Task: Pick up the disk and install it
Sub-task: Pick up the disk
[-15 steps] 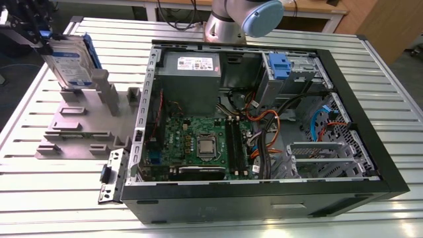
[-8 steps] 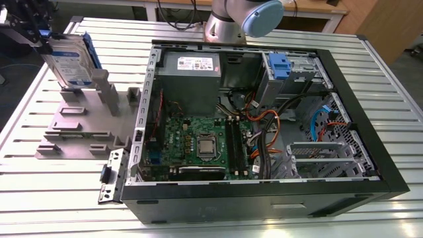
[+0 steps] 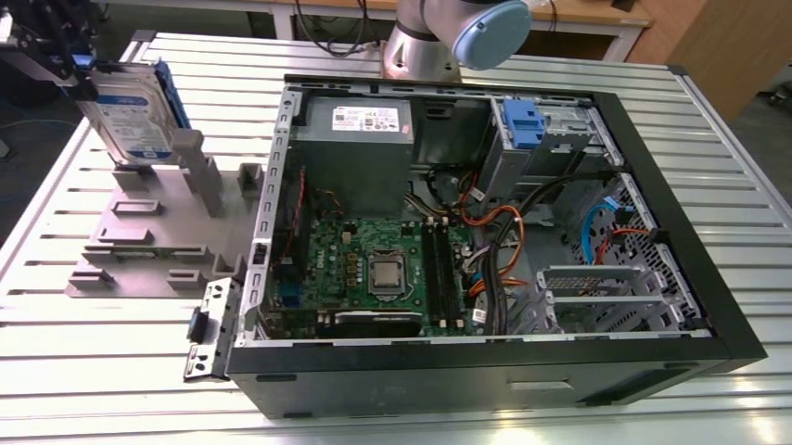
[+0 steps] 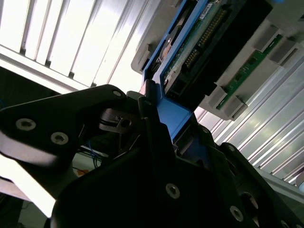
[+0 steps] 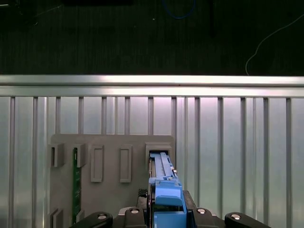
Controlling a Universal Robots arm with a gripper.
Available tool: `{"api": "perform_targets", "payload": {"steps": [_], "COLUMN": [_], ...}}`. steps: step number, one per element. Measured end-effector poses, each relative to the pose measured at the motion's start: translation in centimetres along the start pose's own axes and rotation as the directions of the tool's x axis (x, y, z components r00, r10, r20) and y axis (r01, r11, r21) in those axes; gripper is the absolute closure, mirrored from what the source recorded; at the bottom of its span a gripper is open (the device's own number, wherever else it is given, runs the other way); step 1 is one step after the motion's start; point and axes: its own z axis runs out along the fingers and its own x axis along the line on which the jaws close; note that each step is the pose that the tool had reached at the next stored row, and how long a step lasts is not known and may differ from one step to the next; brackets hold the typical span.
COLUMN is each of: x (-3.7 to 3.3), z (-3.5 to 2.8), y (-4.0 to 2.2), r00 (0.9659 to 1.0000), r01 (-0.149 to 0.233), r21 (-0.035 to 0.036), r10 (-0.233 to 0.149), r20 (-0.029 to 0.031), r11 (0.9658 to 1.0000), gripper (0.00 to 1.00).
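**Lifting the disk straight out of its stand**

The hand (image 4: pixel 173 121) is clenched on the disk (image 3: pixel 128 109). Its black fingers (image 4: pixel 148 114) press the blue carrier (image 5: pixel 166 199) from both sides at the upper end. The disk stands almost upright, a little tilted, at the far corner on the exterior view's left, with its label facing that camera. Its lower end is among the tall posts of the grey stand (image 3: pixel 148 232). In the first wrist view it runs down toward one open slot (image 5: pixel 159 146) of the stand, and I cannot tell if it is free of the slot or touching it.

I judge that the step in hand is the pick-up, and the install is not yet done. To do it well, the pull should go straight along the slot. A sideways pull could jam the carrier against the posts or drag the stand over the slatted surface (image 3: pixel 111 352). The grip sits only on plastic, so it should be firm and centred, otherwise the metal body may swing. A green board (image 5: pixel 75 183) stands in another slot, well apart from the disk, and it is better left untouched.

Farther away, the open computer case (image 3: pixel 495 380) lies on its side, with a blue latch piece (image 3: pixel 521 120) at the drive bay.
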Motion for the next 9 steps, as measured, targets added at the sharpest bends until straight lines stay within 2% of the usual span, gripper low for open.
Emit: {"api": "perform_targets", "payload": {"steps": [9], "x": [0.00], "z": [-0.35], "y": [0.00], "r00": [1.0000], "r01": [0.000], "r21": [0.0001], "r10": [0.000], "r20": [0.0001], "r11": [1.0000], "gripper": [0.64]}}
